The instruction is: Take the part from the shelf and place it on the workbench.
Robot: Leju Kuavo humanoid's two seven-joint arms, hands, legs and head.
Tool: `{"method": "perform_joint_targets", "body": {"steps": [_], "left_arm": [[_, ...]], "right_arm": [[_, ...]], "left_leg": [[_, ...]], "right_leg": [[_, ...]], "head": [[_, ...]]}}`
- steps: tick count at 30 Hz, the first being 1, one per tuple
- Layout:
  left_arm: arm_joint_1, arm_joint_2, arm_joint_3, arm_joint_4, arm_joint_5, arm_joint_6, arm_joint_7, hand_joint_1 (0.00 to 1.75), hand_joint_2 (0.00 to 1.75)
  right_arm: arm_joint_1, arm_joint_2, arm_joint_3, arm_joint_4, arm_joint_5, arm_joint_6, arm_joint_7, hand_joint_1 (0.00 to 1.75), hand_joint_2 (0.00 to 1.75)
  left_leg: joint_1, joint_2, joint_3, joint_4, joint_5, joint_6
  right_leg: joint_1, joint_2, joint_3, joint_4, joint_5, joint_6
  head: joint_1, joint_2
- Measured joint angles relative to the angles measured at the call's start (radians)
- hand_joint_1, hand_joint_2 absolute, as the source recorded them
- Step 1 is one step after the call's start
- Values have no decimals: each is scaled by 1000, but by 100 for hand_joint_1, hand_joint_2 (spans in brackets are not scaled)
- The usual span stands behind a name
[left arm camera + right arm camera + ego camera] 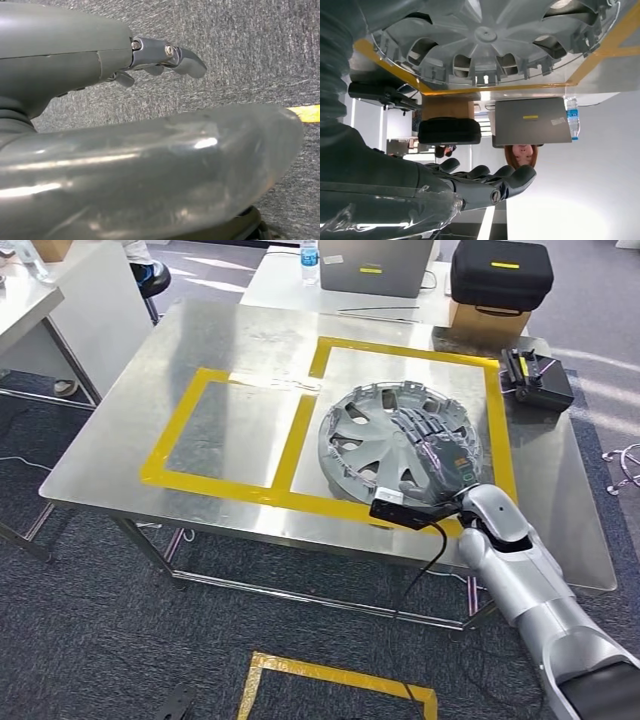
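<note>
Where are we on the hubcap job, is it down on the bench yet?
Looks done: the hubcap lies flat on the workbench, inside the right yellow-taped square. In hand: nothing; the right hand hangs above the hubcap with its fingers apart from it. The left hand hangs over the carpet. Left: probably just pulling the right arm back.

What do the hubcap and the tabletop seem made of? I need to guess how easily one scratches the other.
Hubcap: likely moulded plastic with a matte silver-grey finish; the right wrist view shows thin ribs and clip tabs on its rim. Tabletop: looks like sheet metal, brushed and glossy, mirroring the lights and the laptop behind it. Its yellow lines look like stuck-on tape.
</note>
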State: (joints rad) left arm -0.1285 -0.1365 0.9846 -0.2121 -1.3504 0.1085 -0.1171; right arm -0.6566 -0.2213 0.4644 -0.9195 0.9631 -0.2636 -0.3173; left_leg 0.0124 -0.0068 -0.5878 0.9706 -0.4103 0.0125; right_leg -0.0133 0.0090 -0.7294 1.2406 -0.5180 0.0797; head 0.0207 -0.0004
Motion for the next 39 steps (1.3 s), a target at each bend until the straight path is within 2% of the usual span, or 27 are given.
{"method": "perform_joint_targets", "body": {"steps": [1, 2, 4, 5, 6, 9, 11, 12, 14, 15, 16, 17, 19, 21, 23, 25, 26, 27, 29, 30, 31, 32, 33, 35, 36, 37, 39], "left_arm": [[0, -1, 0, 0, 0, 0, 0, 0, 0], [1, -1, 0, 0, 0, 0, 0, 0, 0], [0, -2, 0, 0, 0, -1, 0, 0, 0], [0, -2, 0, 0, 0, -1, 0, 0, 0], [-1, -1, 0, 0, 0, -1, 0, 0, 0], [0, -1, 0, 0, 0, -1, 0, 0, 0], [0, -1, 1, 0, 0, -1, 0, 0, 0], [-1, -1, 1, 0, 0, -1, 0, 0, 0], [-2, -1, 1, 0, 0, -1, 0, 0, 0], [-2, -1, 1, 0, 0, -1, 0, 0, 0], [-1, -2, 1, 0, 0, -1, 0, 0, 0], [0, -2, 1, 0, 0, -1, 0, 0, 0], [0, -2, 2, 0, -1, -1, 0, 0, 0], [-4, -1, 2, 0, -1, -1, 0, 0, 0], [-6, -1, 2, 0, -1, -1, 0, 0, 0], [-5, -1, 2, 0, -1, -1, 0, 0, 0], [-5, -1, 2, 0, -1, -1, 0, 0, 0], [-5, 0, 3, 0, -1, -1, 0, 0, 0], [-5, 0, 3, 0, -2, -1, 0, 0, 0], [-4, -1, 3, 0, -2, -1, 0, 0, 0], [-3, -1, 3, 0, -2, -1, 0, 0, 0], [-2, -1, 3, 0, -2, -1, 0, 0, 0], [-2, -1, 3, 0, -2, -1, 0, 0, 0], [-3, -1, 3, 0, -2, -1, 0, 0, 0], [-4, -1, 3, 0, -3, -1, 0, 0, 0], [-4, -1, 3, 0, -3, -1, 0, 0, 0], [-4, -1, 3, 0, -3, -1, 0, 0, 0]], "right_arm": [[4, -1, -1, 0, 0, 0, 0, 0, 175], [5, -1, -2, -1, 0, 0, 0, 0, 175], [5, -1, -4, -3, 0, 0, 0, 0, 175], [4, -1, -4, -4, -1, 0, 0, 0, 175], [4, -1, -4, -5, -1, 0, 0, 0, 175], [6, -1, -5, -6, -1, 0, 0, 0, 175], [5, -1, -6, -7, -2, 0, -1, 0, 175], [4, -2, -6, -7, -2, 0, -1, 0, 175], [5, -2, -6, -7, -2, 0, -2, 0, 175], [6, -2, -6, -7, -2, 1, -2, 0, 175], [7, -2, -6, -7, -2, 1, -3, 0, 175], [8, -2, -6, -7, -2, 1, -4, 0, 175], [8, -2, -7, -7, -1, 1, -5, 0, 175], [7, -2, -11, -8, -1, 0, -5, 0, 175], [6, -2, -13, -9, 0, 0, -5, 0, 175], [6, -2, -13, -9, 0, 0, -7, 0, 175], [5, -2, -13, -9, 1, 0, -7, 0, 175], [5, -2, -14, -9, 1, 0, -8, 0, 175], [5, -3, -14, -9, 2, 1, -8, 0, 175], [6, -3, -14, -9, 3, 1, -8, 0, 175], [8, -3, -13, -9, 3, 1, -8, 0, 175], [9, -3, -13, -9, 4, 1, -8, 0, 175], [10, -3, -13, -9, 4, 1, -8, 0, 175], [6, -3, -14, -9, 5, 1, -8, 0, 175], [3, -3, -14, -9, 5, 1, -8, 0, 175], [1, -3, -14, -9, 5, 1, -8, 0, 175], [0, -2, -14, -9, 6, 1, -8, 0, 175]], "left_leg": [[3, 0, 0, 1, -1, -2], [7, 0, 1, 2, -2, -6], [14, -1, 0, 10, -7, -20], [15, -2, -2, 16, -9, -29], [15, -3, -4, 20, -10, -37], [16, -5, -9, 19, -6, -56], [16, -2, -23, 49, -33, -63], [16, -1, -43, 93, -63, -64], [13, -1, -105, 232, -136, -64], [12, -1, -131, 289, -158, -62], [12, -1, -141, 316, -162, -60], [11, -1, -130, 302, -146, -56], [8, -1, -57, 183, -87, -45], [4, -1, 7, 67, -55, -38], [0, -1, 18, 35, -51, -32], [0, -1, 13, 34, -40, -19], [1, 0, 10, 32, -34, -12], [2, 0, 7, 30, -29, -6], [0, 0, -2, 30, -22, 0], [-2, 0, -7, 31, -19, 2], [-3, 0, -11, 31, -15, 2], [-4, 0, -15, 31, -12, 1], [-4, 0, -17, 31, -9, -1], [-6, 0, -20, 32, -4, -6], [-7, 0, -22, 32, -2, -11], [-8, 0, -24, 32, 2, -17], [-7, 0, -28, 29, 10, -29]], "right_leg": [[-4, -1, -19, 45, -12, 6], [-7, -1, 0, 10, 12, 10], [-13, -2, 74, -129, 72, 21], [-14, 1, 104, -185, 89, 19], [-14, 4, 121, -216, 95, 13], [-9, 10, 117, -217, 97, -20], [-10, 10, 112, -217, 101, -36], [-10, 9, 110, -218, 104, -42], [-7, 8, 103, -218, 108, -50], [-5, 7, 98, -217, 111, -51], [-3, 6, 94, -217, 114, -52], [-2, 6, 91, -217, 117, -52], [0, 6, 88, -217, 123, -47], [4, 7, 83, -215, 128, -38], [5, 7, 79, -218, 137, -26], [1, 5, 76, -221, 139, -14], [0, 3, 67, -205, 124, -9], [0, 2, 50, -164, 96, -5], [0, -1, -3, -26, 16, 1], [0, -1, -26, 38, -13, 3], [0, -1, -34, 71, -25, 3], [1, -1, -20, 60, -18, 1], [1, -1, 15, 9, 5, -1], [3, -2, 109, -138, 52, -9], [5, -2, 140, -191, 64, -14], [7, -1, 154, -218, 68, -19], [10, 0, 151, -224, 74, -32]], "head": [[0, 0], [0, 0], [1, 0], [2, 0], [2, 0], [0, 0], [0, 0], [-2, 0], [-4, 0], [-5, 0], [-5, 0], [-5, 0], [-5, 0], [-5, 0], [-6, 0], [-6, 0], [-3, 0], [-1, 0], [4, 0], [4, 0], [4, 0], [4, 0], [4, 0], [4, 0], [3, 0], [3, 0], [2, 0]]}}
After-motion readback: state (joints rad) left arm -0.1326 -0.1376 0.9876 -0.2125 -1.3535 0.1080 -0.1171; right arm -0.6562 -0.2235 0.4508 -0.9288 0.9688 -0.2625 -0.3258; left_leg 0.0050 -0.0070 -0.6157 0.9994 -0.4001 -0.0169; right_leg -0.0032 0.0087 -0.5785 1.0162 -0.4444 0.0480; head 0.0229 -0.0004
